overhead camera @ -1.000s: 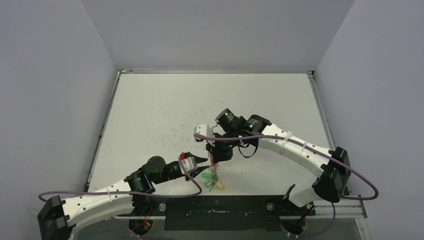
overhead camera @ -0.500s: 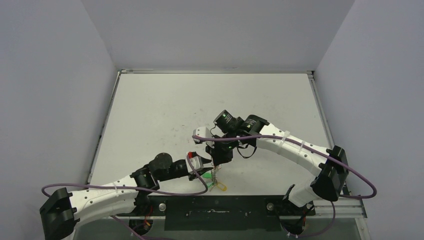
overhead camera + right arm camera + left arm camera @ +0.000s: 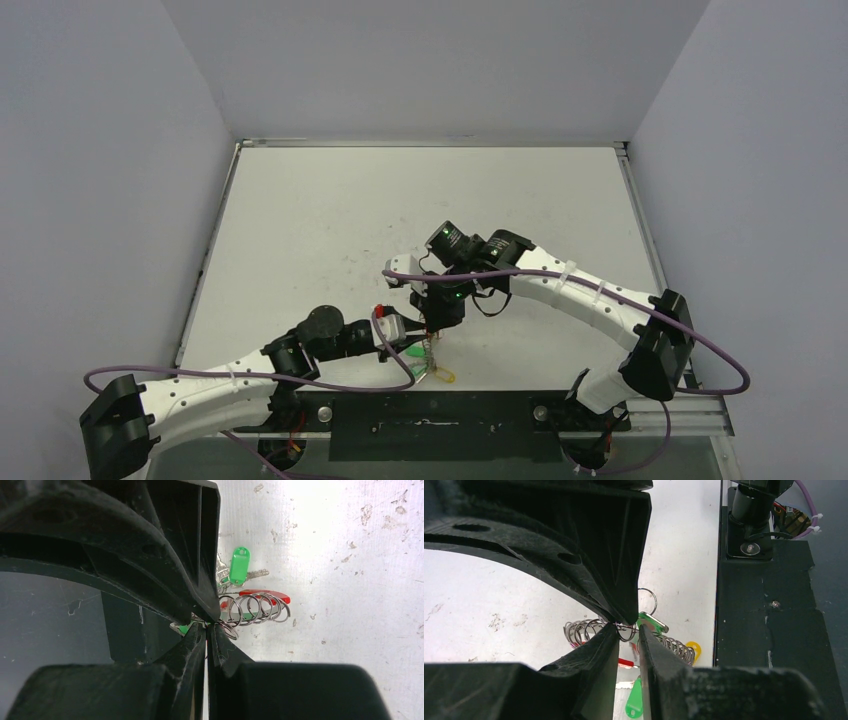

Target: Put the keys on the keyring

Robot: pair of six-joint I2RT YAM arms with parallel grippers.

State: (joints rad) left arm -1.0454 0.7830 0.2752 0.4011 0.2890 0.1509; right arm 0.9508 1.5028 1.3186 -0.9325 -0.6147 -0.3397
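The keyring (image 3: 430,350), a silvery wire coil (image 3: 674,647) with a red segment (image 3: 265,595), hangs just above the table's near edge. My right gripper (image 3: 438,324) (image 3: 206,625) is shut on the coil's upper end. My left gripper (image 3: 414,340) (image 3: 629,629) comes in from the left with a narrow gap between its jaws. A small wire loop (image 3: 626,631) sits between its tips, with the right pad not quite touching. One green key (image 3: 651,622) lies just past them. Another green key (image 3: 239,566), a green tag (image 3: 635,702) and a yellow tag (image 3: 694,647) cluster by the coil.
The black base strip (image 3: 430,410) with the arm mounts runs just below the keys. Purple cables (image 3: 560,272) loop over both arms. Grey walls close in the white table (image 3: 400,210) on three sides.
The left arm has swung right, bringing its gripper up against the keyring beside the right gripper, and its jaws have narrowed. The right gripper has shifted slightly left, still shut.
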